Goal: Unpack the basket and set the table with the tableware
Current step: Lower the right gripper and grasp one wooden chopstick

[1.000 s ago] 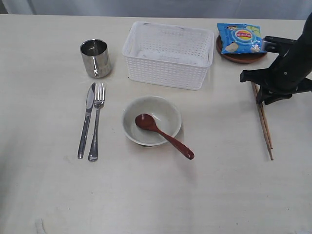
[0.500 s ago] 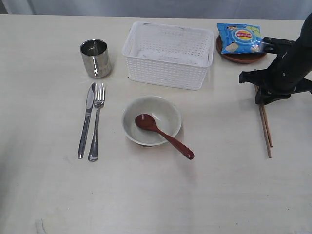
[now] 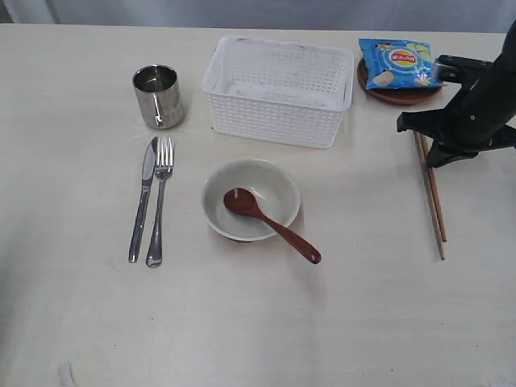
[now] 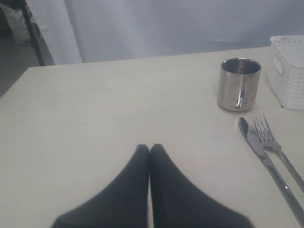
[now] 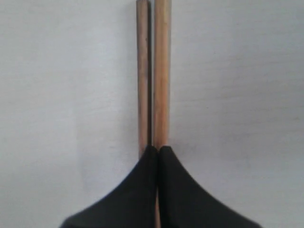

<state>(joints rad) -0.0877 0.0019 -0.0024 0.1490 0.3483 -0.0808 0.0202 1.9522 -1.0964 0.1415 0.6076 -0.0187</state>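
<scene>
On the tabletop, the right tool sits fully closed over the chopsticks' upper end, probably squaring them; actual grip unclear.

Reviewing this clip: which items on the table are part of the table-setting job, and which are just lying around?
Part of the job: basket, steel cup, knife, fork, bowl, wooden spoon, chopsticks, brown plate, table.

Just lying about: blue chip bag, resting on the brown plate.
</scene>
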